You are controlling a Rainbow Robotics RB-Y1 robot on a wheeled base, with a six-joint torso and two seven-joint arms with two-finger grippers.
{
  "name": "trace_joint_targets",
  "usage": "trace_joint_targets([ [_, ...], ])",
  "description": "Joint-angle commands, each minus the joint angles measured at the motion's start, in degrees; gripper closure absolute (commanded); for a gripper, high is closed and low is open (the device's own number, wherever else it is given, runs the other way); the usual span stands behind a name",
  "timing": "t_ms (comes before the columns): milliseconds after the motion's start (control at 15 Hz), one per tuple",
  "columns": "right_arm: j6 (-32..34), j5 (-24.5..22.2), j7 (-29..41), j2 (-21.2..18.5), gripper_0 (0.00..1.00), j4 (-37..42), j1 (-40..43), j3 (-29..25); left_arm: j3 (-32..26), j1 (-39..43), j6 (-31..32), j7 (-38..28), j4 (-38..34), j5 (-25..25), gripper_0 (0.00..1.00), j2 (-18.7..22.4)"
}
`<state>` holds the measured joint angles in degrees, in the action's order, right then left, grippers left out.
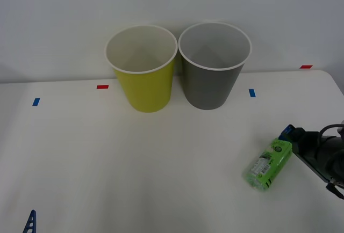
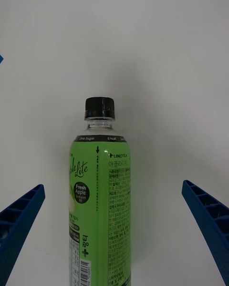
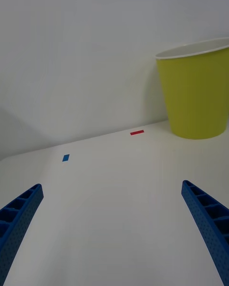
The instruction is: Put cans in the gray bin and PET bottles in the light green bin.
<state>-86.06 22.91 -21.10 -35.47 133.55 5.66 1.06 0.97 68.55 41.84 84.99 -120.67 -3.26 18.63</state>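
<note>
Straddling PET bottle [image 2: 98, 195], right claw [image 2: 114, 233] spread, about to grasp (wrist view shows black cap [image 2: 99, 107]).

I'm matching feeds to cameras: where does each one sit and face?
Front: above the arms, facing the table, light green bin, gray bin; right gripper at the PET bottle.
Right wrist: open blue fingers flank the bottle, shared with front.
Left wrist: open left gripper facing the green bin, also shared.

Overhead front view — two low wrist views
</note>
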Motion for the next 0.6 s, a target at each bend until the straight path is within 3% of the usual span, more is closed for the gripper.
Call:
trace_joint_targets([
  [67, 0.0, 2.7, 0.4, -0.8, 0.00, -3.6, -2.1, 0.0, 0.0, 0.0, 0.0, 0.0, 0.0, 0.0, 0.00, 0.0],
  [400, 0.6, 8.1, 0.8, -1.0, 0.00, -8.1, -5.1, 0.0, 0.0, 0.0, 0.0, 0.0, 0.0, 0.0, 0.00, 0.0],
  [600, 1.6, 8.9, 0.2, -1.9, 0.00, -10.5, -6.5, 1.4, 0.0, 0.0, 0.0, 0.0, 0.0, 0.0, 0.00, 0.0],
])
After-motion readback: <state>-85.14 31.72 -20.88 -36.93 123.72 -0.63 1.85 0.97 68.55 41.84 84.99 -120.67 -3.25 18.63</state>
